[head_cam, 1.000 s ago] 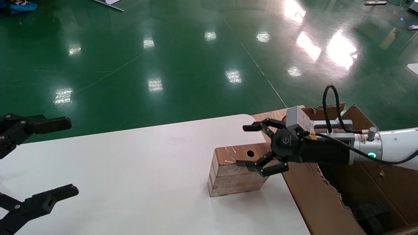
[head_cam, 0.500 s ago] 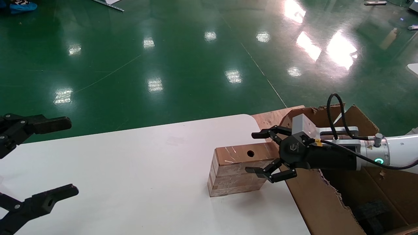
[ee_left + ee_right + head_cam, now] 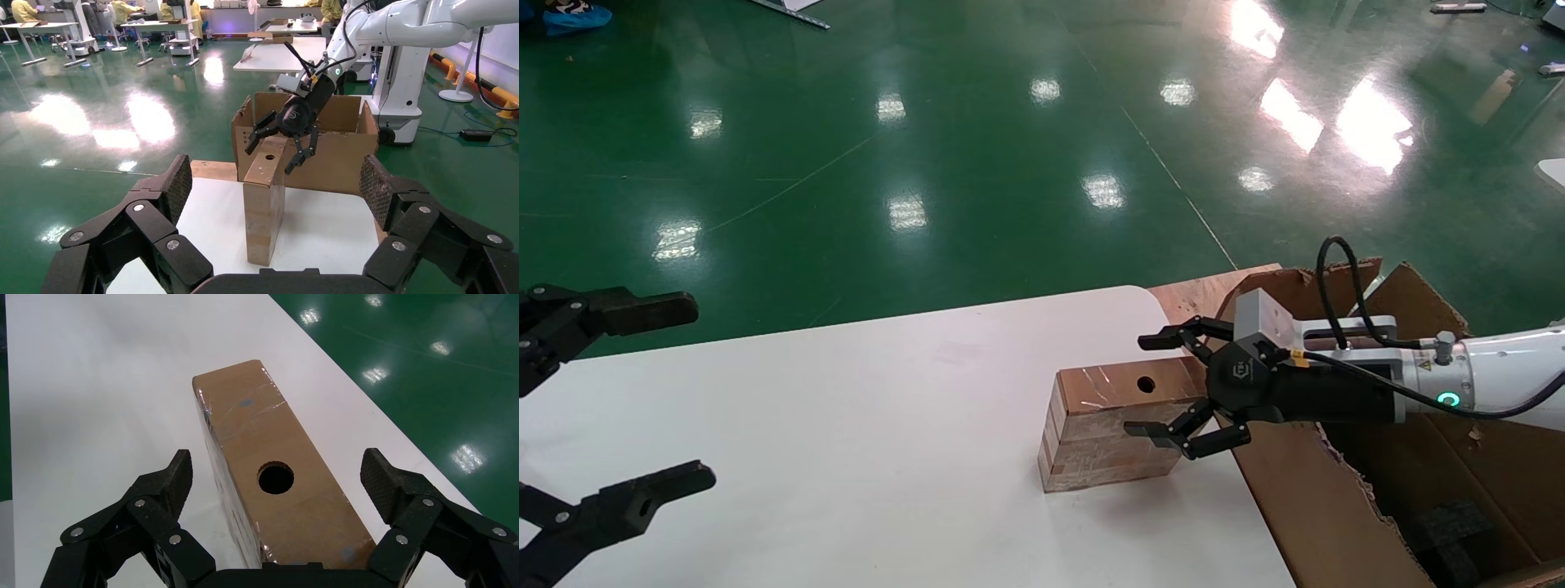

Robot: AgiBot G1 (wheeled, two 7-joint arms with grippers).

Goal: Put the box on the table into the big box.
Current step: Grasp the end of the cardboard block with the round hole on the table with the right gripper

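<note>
At the far left of the head view the left gripper [image 3: 617, 400] hangs over the near left part of the table [image 3: 846, 425], its jaws spread wide with nothing between them — it sits exactly where it sat a second ago. From its own wrist view the two padded fingers [image 3: 174, 184] frame the scene ahead without touching anything.

Toward the right side of the table stands the box [image 3: 1111, 429], resting on a long narrow side, its taped top face with the round hole turned upward. It has not shifted across the three head pictures and lies close to the table's right edge, just beside the big box [image 3: 1324, 498].

The right gripper [image 3: 1169, 384] is at the box's right end, jaws wide open, one finger on the far side of the box and one on the near side, neither clearly touching the cardboard. Half a second ago it had drawn back a little toward the big box; now it has come leftward again, so its fingers reach further along the box, though not as far as a second ago. The right wrist view shows the box [image 3: 275, 471] running away between the open fingers [image 3: 168, 481], the hole facing up.

The big box stands open beside the table's right edge, ragged flaps up, black foam [image 3: 1455, 527] inside — the right arm reaches across its opening.
</note>
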